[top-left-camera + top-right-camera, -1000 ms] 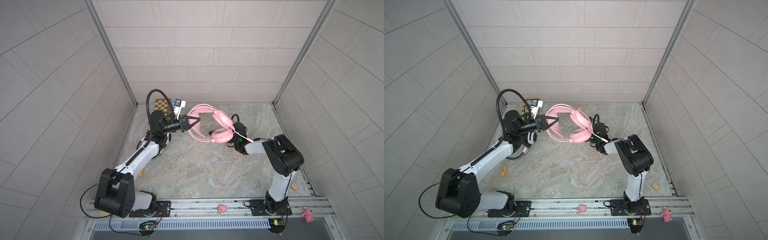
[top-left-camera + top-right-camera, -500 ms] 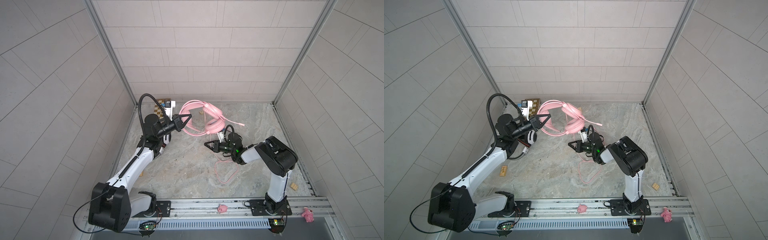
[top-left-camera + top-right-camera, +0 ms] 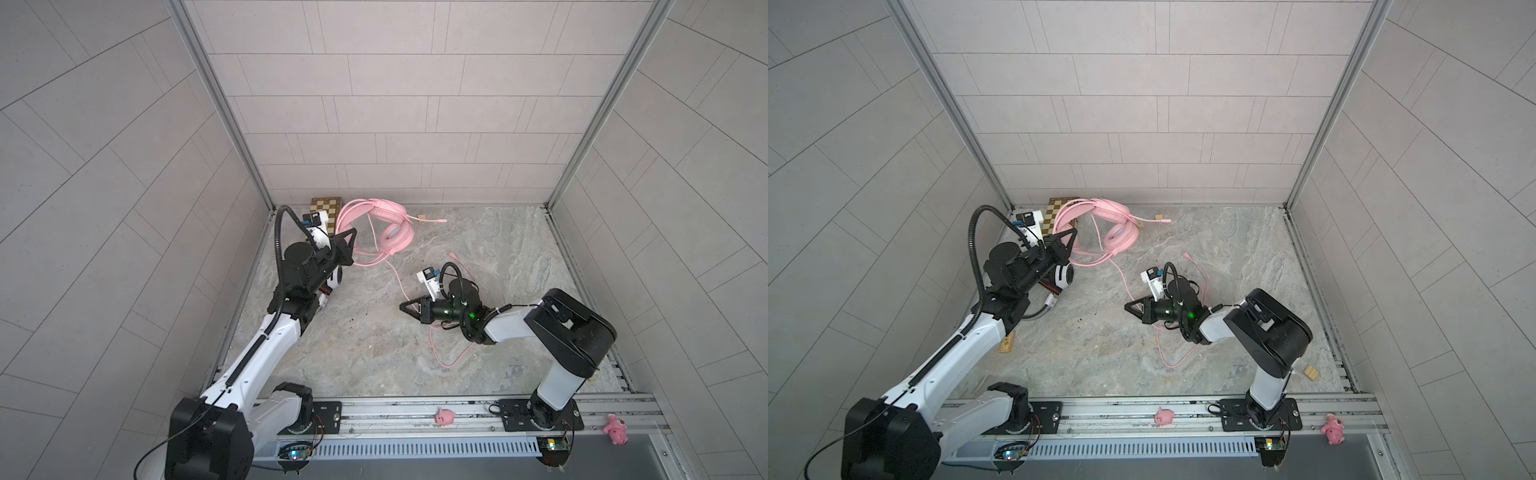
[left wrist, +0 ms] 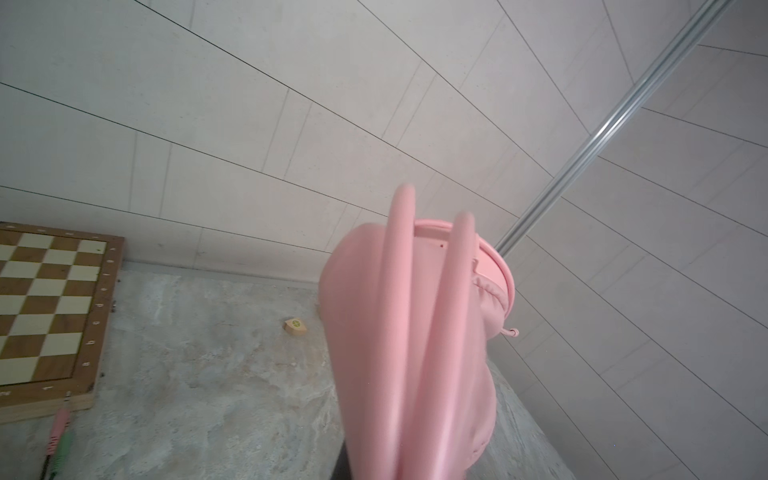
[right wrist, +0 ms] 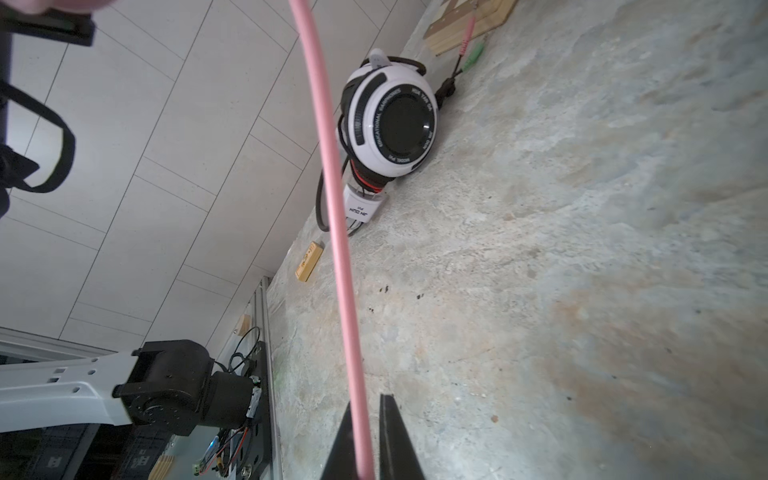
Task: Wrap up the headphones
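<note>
Moved pink headset (image 3: 395, 230) back-left beside chessboard (image 3: 327, 206), headband clamped in left gripper (image 3: 350, 245). Pulled right gripper (image 3: 405, 306) off to mid-table, pinched shut on pink cord (image 5: 359, 436). Kept white headset (image 3: 1064, 274) on table under left arm.

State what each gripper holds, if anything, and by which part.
The left gripper holds the pink headset by its headband; the right gripper pinches the pink cord partway along, between its fingers.

Pink cord (image 3: 397, 278) across open mid-floor (image 3: 353, 345)
</note>
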Available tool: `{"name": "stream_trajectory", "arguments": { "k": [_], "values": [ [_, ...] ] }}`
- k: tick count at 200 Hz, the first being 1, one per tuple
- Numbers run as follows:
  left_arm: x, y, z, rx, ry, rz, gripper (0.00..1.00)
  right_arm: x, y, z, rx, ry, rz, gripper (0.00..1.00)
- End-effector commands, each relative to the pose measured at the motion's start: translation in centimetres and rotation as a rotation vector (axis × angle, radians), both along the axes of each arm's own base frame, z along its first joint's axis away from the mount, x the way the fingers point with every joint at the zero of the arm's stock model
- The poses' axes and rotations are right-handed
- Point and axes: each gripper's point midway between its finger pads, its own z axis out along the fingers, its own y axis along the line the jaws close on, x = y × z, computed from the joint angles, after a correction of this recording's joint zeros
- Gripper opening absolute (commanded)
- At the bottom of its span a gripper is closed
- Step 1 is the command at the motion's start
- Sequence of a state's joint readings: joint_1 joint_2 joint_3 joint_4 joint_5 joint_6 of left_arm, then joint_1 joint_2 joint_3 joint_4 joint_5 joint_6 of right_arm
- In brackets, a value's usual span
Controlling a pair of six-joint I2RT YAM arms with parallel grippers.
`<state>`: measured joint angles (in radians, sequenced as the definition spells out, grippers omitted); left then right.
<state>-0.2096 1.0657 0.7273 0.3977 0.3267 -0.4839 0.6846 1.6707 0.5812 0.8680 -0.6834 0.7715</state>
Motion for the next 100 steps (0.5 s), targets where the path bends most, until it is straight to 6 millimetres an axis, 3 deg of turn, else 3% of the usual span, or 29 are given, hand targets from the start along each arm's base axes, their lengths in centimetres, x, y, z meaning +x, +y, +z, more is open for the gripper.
{"name": "stream_trajectory", "arguments": {
  "k": [1, 8, 47, 100],
  "values": [
    [0.0, 1.8, 3.2, 0.007, -0.121, 0.102, 0.0, -1.8, 0.5, 1.1, -0.087, -0.05, 0.043, 0.11],
    [0.0, 2.0, 3.2, 0.016, -0.12, 0.111, 0.0, -2.0, 0.9, 2.4, -0.099, -0.087, 0.055, 0.11],
    [0.1, 2.5, 2.6, 0.064, -0.09, 0.142, 0.0, -2.8, 0.2, 5.1, -0.21, -0.185, 0.055, 0.1],
    [0.1, 2.5, 2.1, 0.093, -0.068, 0.143, 0.0, -1.3, -3.6, 4.9, -0.446, -0.283, -0.048, 0.07]
  ]
}}
